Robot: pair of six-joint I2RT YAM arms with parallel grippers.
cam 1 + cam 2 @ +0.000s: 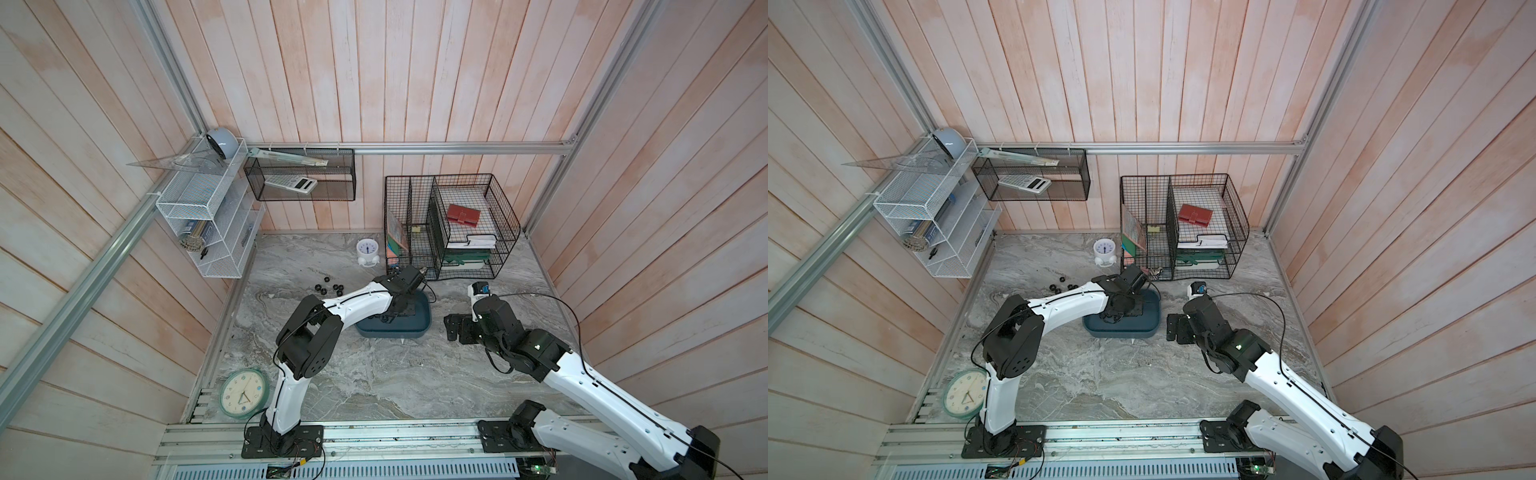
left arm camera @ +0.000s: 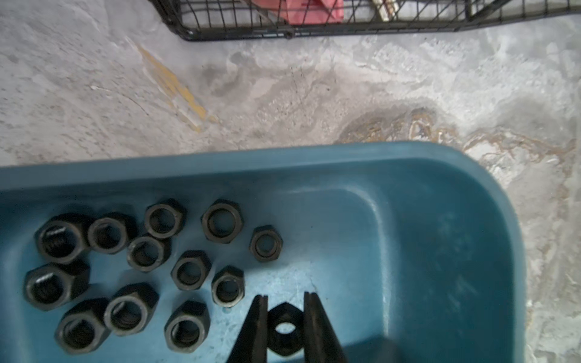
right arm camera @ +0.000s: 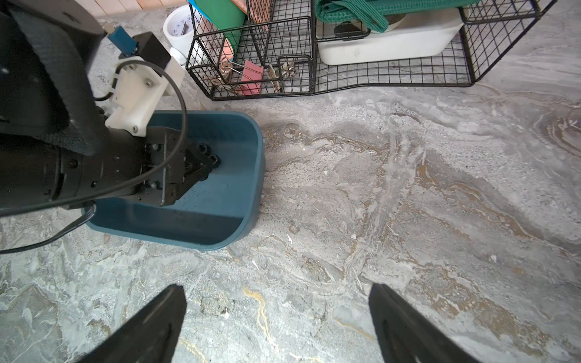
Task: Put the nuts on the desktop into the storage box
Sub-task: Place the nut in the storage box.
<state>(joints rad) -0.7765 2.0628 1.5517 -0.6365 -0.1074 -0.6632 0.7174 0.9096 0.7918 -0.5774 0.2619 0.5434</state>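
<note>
Inside storage box (image 2: 408,163) — twelve nuts (image 2: 190,268); desktop (image 1: 374,374) — perhaps six.

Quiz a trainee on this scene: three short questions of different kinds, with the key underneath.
1. True or false: the right gripper is shut on a nut.
2. Multiple choice: over the storage box, the left gripper holds A) a black nut, B) a bolt, C) nothing.
3. Fill in: the loose nuts not yet stored lie on the ____, on the left arm's side of the box.

Key
1. False: it stands open over bare desktop.
2. A.
3. desktop.
</note>
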